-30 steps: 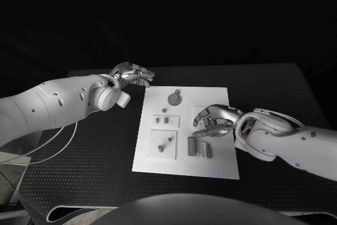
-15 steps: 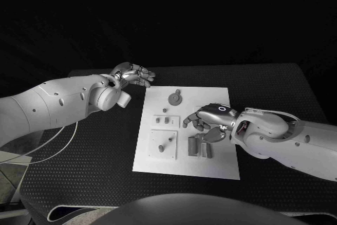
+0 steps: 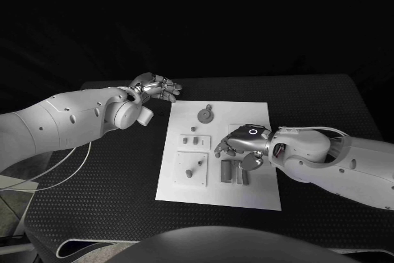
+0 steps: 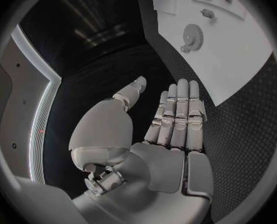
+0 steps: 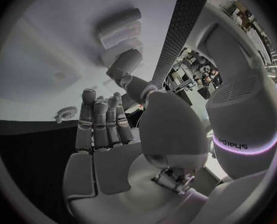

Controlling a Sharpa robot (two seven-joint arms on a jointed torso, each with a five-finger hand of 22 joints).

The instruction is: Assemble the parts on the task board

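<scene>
The right hand is hovering low over the task board, above its middle on the side nearest the right arm, with its back turned up toward the head camera. In the right wrist view the right hand is holding nothing: its fingers are lying straight and close together, and the thumb is standing apart, its tip just over the two grey bars. In the head view the two grey bars are lying side by side on the board, just beside the hand toward the robot, partly shadowed by the fingers.

The left hand is hanging off the board, beyond its far corner on the left arm's side, above the black table. In the left wrist view the left hand is also empty, its fingers stretched out flat and together and its thumb set off to one side, palm facing the table.

The board is lying in the middle of the table. On it I am counting one gear near its far edge, one small round piece just nearer the robot than the gear, one plate with two small blocks nearer still, and one plate with two pins closest to the robot. The gear is also showing in the left wrist view.
</scene>
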